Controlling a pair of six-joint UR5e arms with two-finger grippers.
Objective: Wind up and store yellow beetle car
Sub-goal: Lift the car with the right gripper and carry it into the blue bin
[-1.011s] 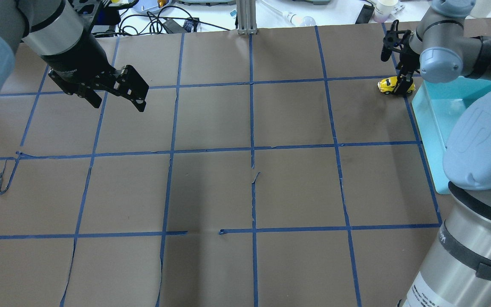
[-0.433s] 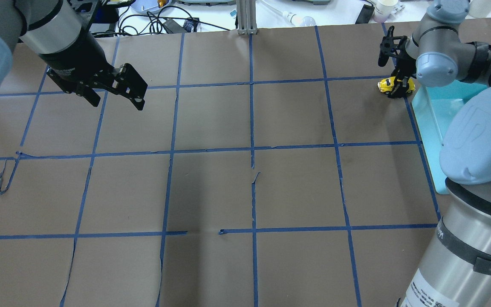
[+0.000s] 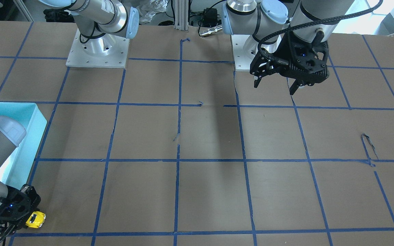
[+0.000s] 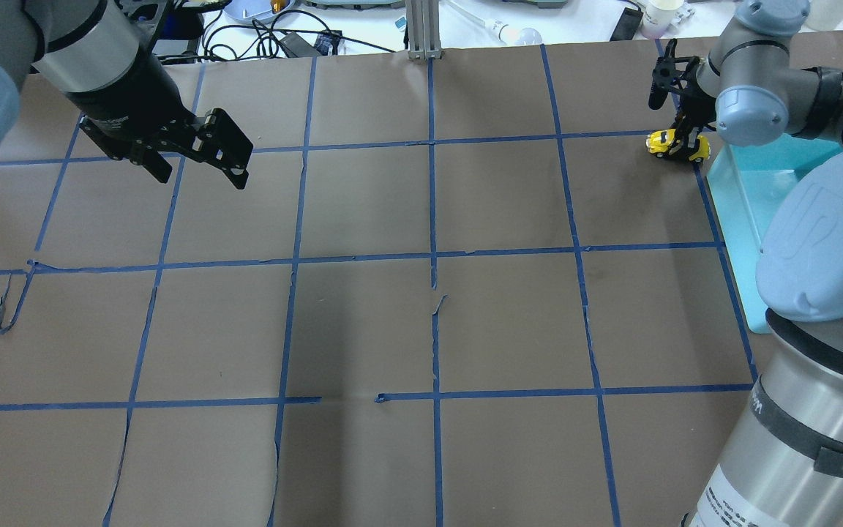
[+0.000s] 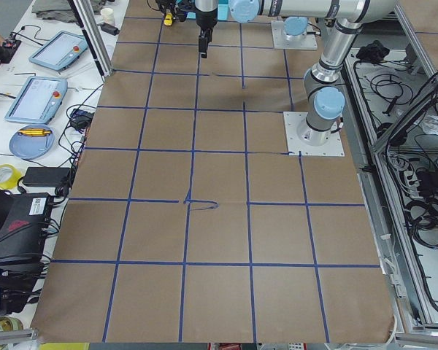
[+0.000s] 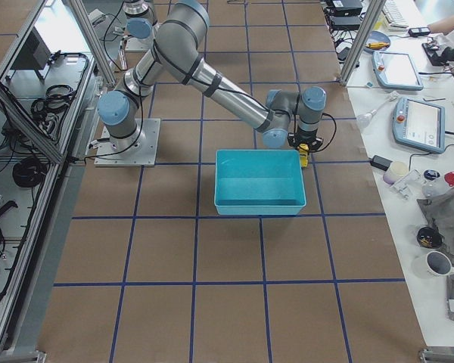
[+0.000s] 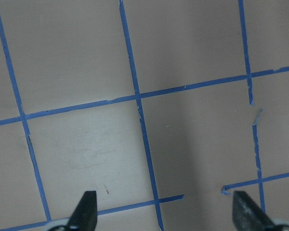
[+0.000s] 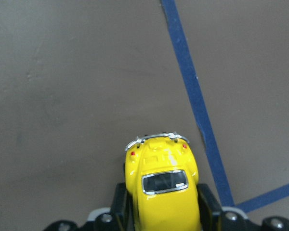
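The yellow beetle car [image 4: 667, 143] is at the far right of the table, just left of the teal bin [image 4: 740, 201]. My right gripper [image 4: 685, 143] is shut on the car's sides. The right wrist view shows the car [image 8: 164, 185] between the fingers [image 8: 119, 204], tail pointing away. I cannot tell whether its wheels touch the paper. It also shows in the front-facing view [image 3: 35, 219] and the exterior right view [image 6: 303, 156]. My left gripper [image 4: 202, 176] is open and empty, hovering over the far left of the table [image 3: 274, 87].
The teal bin [image 3: 29, 136] stands open at the right edge, beside the car [image 6: 257, 200]. The table is brown paper with a blue tape grid [image 4: 432, 256]. Cables and clutter lie beyond the far edge [image 4: 282, 36].
My right gripper and the car shifted slightly left and toward the far edge. My left gripper barely moved.
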